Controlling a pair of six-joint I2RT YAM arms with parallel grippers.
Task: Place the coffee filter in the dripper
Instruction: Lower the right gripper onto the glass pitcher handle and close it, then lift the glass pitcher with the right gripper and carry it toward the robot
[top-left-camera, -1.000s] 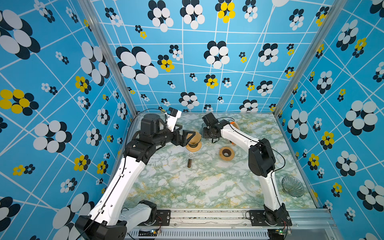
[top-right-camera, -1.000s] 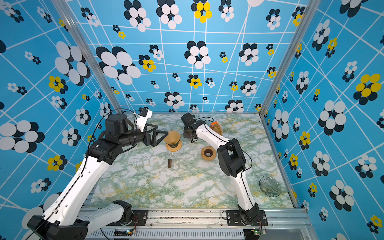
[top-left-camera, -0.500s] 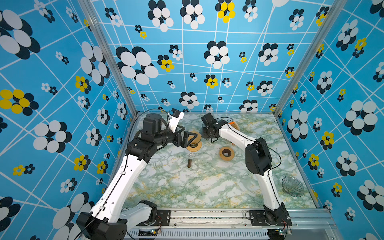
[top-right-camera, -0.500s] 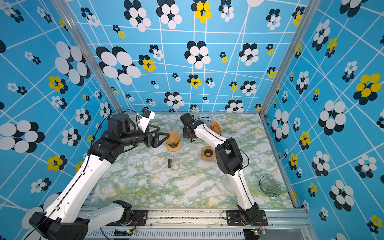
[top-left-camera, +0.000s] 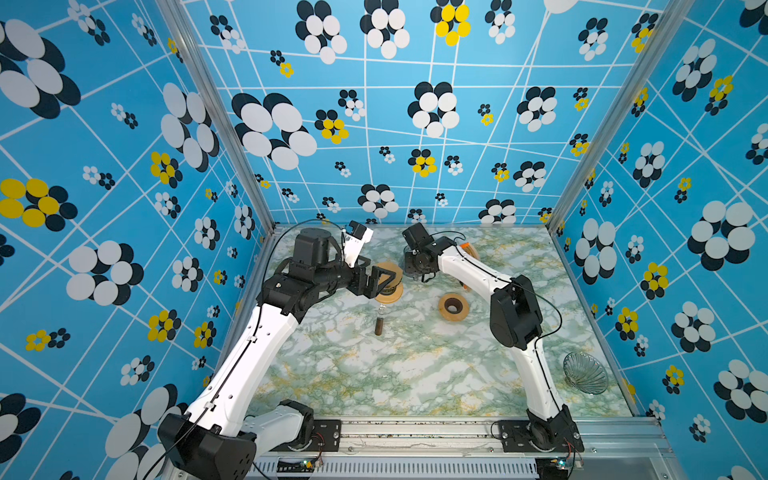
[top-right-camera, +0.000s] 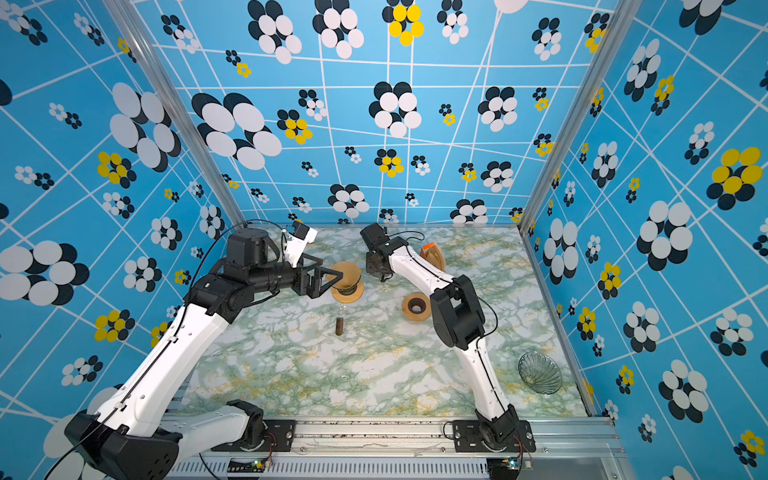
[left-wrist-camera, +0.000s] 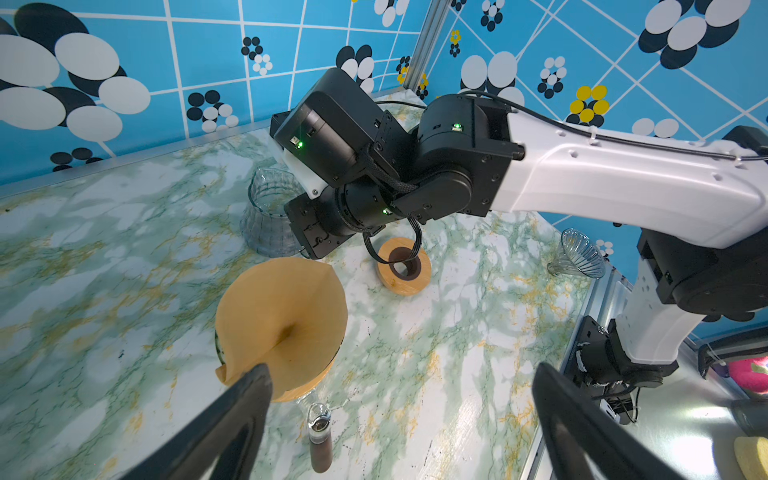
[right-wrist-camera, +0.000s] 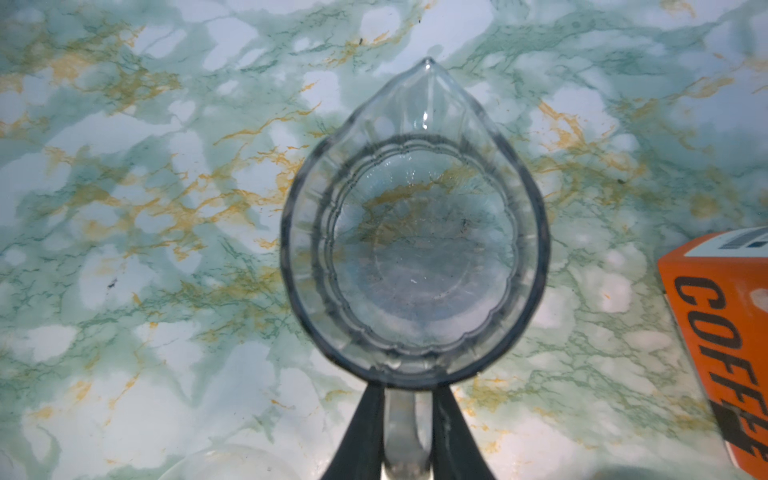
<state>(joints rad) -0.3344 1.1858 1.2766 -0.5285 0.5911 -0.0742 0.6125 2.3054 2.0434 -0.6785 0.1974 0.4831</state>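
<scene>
Left gripper (left-wrist-camera: 399, 372) is held wide apart beside the coffee filter (left-wrist-camera: 282, 316), which sits a bit crooked in the dripper (top-right-camera: 348, 294). It should be pulled back slowly so the paper is not snagged. Right gripper (right-wrist-camera: 408, 388) is pressed onto the handle of the glass jug (right-wrist-camera: 415, 249).

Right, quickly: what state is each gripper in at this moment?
Left gripper: open, holding nothing.
Right gripper: closed on the handle of the glass pitcher.
</scene>
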